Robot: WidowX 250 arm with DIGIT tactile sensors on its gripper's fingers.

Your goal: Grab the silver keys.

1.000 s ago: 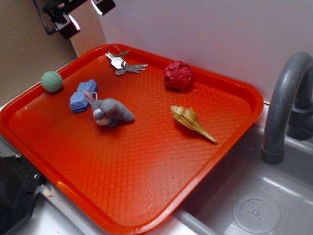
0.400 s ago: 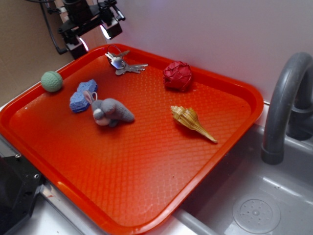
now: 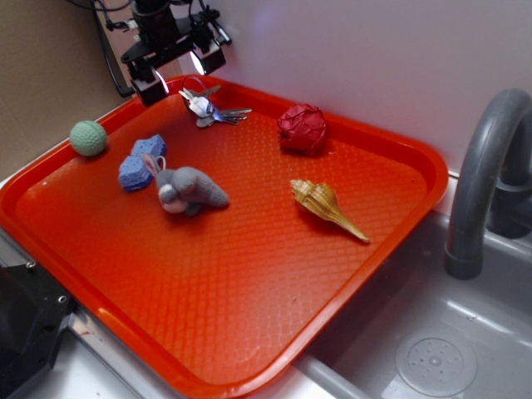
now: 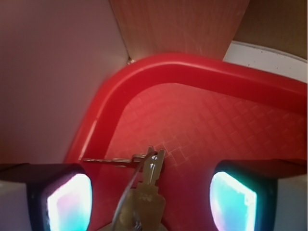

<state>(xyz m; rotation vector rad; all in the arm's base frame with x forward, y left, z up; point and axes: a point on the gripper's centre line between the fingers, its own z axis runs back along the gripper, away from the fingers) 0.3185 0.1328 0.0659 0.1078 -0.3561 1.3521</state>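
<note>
**Clerk:** Item one, the silver keys [image 3: 209,108]. Where do they lie against your pincer?

**Arm:** In the far left corner of the red tray [image 3: 391,158], by the rim. My gripper [image 3: 176,73] hangs above that corner, slightly to the left of the bunch and not touching it. In the wrist view the silver keys [image 4: 144,202] sit low between my two fingers [image 4: 62,197], the nearest blade pointing toward the tray's curved corner.

**Clerk:** State of the pincer?

**Arm:** Spread. One lit pad at each side, the keys and bare tray floor in the gap, nothing pinched.

**Clerk:** Pose?

**Arm:** Wrist pointed down over the corner, cables trailing up behind, the white wall just beyond.

**Clerk:** Describe the item.

**Arm:** Several flat shiny metal keys on a thin wire ring, fanned toward the right. One carries stamped digits, too blurred to read.

**Clerk:** Other contents, near to far?

**Arm:** Grey plush toy [image 3: 187,191], with a blue sponge [image 3: 138,164] touching its left side; a tan shell [image 3: 326,208] to the right; a green ball [image 3: 87,138] by the left rim; a red crumpled ball [image 3: 302,128] farther back, right of the keys. A grey faucet [image 3: 486,179] stands off the tray at the right.
</note>
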